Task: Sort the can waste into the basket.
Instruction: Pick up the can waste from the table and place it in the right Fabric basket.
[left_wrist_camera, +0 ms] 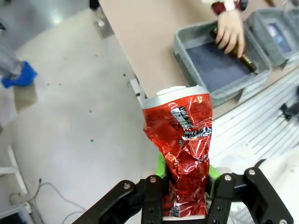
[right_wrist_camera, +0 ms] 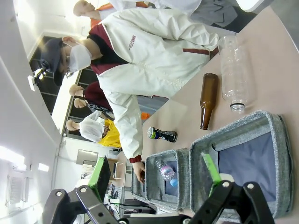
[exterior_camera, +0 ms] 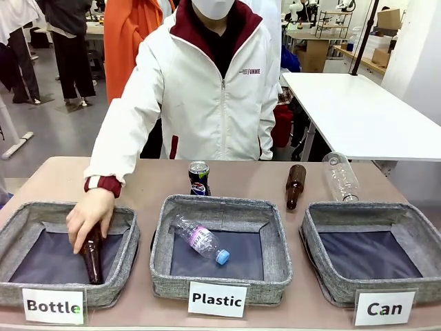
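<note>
Closest in, on my left wrist camera, the left gripper [left_wrist_camera: 187,176] is clamped on the crushed red metal drink can [left_wrist_camera: 180,135], green pads pinching its lower half. The can's long axis runs straight out along the fingers, silver top toward 12 o'clock. Beneath it I see grey floor, not table, so I judge the arm hangs off the table's left end. The grey woven-fabric basket labelled "Bottle" [left_wrist_camera: 243,85] lies at about 1 o'clock from the can, with a person's hand [left_wrist_camera: 231,32] in it on a brown glass bottle [left_wrist_camera: 245,60].

On my right wrist camera, the right gripper [right_wrist_camera: 155,175] stands wide and holds nothing. The grey woven-fabric basket labelled "Can" [right_wrist_camera: 233,131] sits just beyond its fingers, dark bottom showing.

From the front camera, that basket is at the table's right end, at 4 o'clock. The move turns on this: the red can's target lies across the table from the arm holding it, past the "Bottle" basket and the grey basket labelled "Plastic" [exterior_camera: 162,241]. The right arm is nearer, but the can is in the left.

Farther back, the dark blue-black Pepsi can [exterior_camera: 199,178] stands upright just behind the "Plastic" basket's far rim, at its 12 o'clock.
</note>
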Robot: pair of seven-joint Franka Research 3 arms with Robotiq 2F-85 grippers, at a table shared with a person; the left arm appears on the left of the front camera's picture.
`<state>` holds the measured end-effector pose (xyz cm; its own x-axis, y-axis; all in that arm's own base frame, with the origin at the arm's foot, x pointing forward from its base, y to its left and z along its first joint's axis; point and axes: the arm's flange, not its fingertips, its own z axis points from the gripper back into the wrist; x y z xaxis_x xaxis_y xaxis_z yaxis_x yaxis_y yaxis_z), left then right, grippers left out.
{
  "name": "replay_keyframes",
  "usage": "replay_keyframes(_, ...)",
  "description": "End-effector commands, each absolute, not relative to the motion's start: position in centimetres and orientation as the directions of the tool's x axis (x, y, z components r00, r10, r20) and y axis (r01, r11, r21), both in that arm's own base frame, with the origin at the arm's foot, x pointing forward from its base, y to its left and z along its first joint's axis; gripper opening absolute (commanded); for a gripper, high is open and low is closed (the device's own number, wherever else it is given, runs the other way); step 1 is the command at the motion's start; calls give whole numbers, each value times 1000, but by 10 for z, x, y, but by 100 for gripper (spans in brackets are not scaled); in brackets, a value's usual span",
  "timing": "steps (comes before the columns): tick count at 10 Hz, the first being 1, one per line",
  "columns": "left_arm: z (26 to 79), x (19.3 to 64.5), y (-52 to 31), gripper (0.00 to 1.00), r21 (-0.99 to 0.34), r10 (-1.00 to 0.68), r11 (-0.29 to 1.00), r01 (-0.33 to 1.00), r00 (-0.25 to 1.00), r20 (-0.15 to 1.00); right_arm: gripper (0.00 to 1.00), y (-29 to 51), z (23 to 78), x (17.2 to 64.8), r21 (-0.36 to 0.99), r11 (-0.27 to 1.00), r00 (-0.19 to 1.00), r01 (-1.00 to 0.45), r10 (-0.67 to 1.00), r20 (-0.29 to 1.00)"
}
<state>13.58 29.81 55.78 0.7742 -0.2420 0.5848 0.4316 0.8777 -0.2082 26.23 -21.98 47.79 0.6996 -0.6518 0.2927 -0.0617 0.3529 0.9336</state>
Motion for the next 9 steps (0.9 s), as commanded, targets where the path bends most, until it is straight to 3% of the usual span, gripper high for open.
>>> replay_keyframes(1, 556, 145, 278, 26, -217, -223, 881, 421, 772, 596, 100, -221, 479, 265, 930, 354, 687, -98, -652, 321)
replay_keyframes(5, 578, 166, 236, 26, -200, -318, 822, 533, 722, 615, 100, -221, 479, 265, 930, 354, 687, -98, -652, 321)
replay_keyframes(9, 612, 249, 75, 26, -34, -639, 667, 744, 595, 488, 100, -221, 479, 265, 930, 354, 687, -98, -652, 321)
